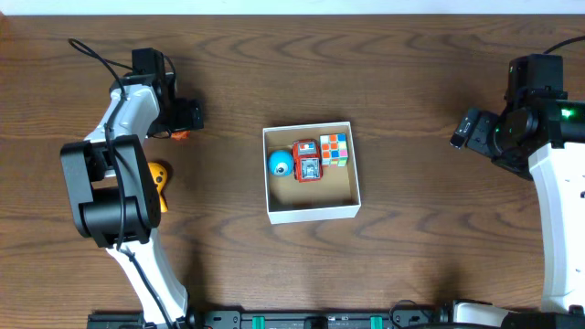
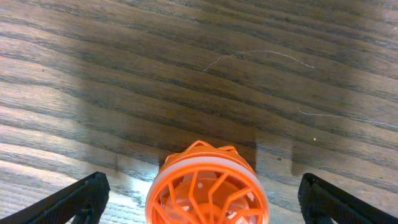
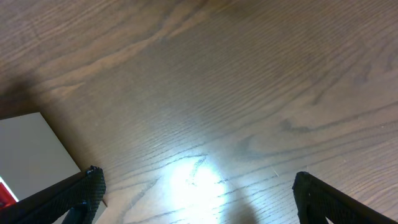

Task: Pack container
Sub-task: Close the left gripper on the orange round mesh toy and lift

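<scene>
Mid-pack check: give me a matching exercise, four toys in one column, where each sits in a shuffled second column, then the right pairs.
Toys
1. small blue ball
2. red blocky toy
3. multicoloured puzzle cube
4. orange lattice ball

Places
a. on the wooden table, between the jaws of the open left gripper
b. in the white-walled cardboard container, right end of the row
c. in the container, middle of the row
d. in the container, left end of the row

Pairs: 1-d, 2-c, 3-b, 4-a

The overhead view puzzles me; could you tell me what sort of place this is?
Probably a robot test bench: the left arm and right arm flank a wood-grain table, with a white container of small toys between them.
</scene>
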Robot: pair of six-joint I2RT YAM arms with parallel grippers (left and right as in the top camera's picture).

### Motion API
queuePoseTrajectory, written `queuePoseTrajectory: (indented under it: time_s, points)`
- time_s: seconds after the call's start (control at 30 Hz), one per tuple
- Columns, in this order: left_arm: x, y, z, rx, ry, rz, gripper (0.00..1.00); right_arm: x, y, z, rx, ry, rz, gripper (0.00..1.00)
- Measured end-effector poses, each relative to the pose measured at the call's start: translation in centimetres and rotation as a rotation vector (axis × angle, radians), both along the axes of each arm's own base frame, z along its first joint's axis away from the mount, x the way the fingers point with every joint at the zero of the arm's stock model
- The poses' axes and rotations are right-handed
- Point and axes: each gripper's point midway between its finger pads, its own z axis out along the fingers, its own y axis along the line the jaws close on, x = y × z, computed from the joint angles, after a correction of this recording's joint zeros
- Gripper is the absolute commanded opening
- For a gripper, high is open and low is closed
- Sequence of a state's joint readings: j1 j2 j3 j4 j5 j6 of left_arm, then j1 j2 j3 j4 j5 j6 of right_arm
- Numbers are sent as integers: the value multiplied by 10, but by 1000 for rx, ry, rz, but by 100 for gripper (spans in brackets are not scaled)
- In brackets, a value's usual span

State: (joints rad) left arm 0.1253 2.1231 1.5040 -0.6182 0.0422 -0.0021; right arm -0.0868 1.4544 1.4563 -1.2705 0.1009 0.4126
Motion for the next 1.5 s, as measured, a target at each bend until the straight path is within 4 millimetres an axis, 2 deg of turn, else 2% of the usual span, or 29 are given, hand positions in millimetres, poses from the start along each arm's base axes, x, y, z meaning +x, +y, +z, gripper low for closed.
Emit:
queuePoseTrajectory:
  time_s: [0.47,0.77,0.83,0.93,1.07,1.17,1.4,1.5]
  points:
    - [3,-1,-7,-7,0,-2,99,-1,0,0,0,4,0,99]
    - [2,-2,-7,-10,2,-5,62,-3,0,-1,1,12,0,99]
    - [2,-2,-7,-10,3,-5,59,-3,0,-1,1,12,0,99]
    - [2,-2,-7,-10,3,-3,48,-3,0,-1,1,12,0,99]
    - [1,-2,-7,-9,6,-6,47,-3,0,-1,1,12,0,99]
    - [1,-2,-7,-10,9,-6,41,-3,0,-1,1,12,0,99]
    - [-2,-2,-5,-11,18,-6,21,-3,0,-1,0,12,4,99]
    - [-5,-4,4,-9,19,-10,12,-3,0,-1,-2,12,9,99]
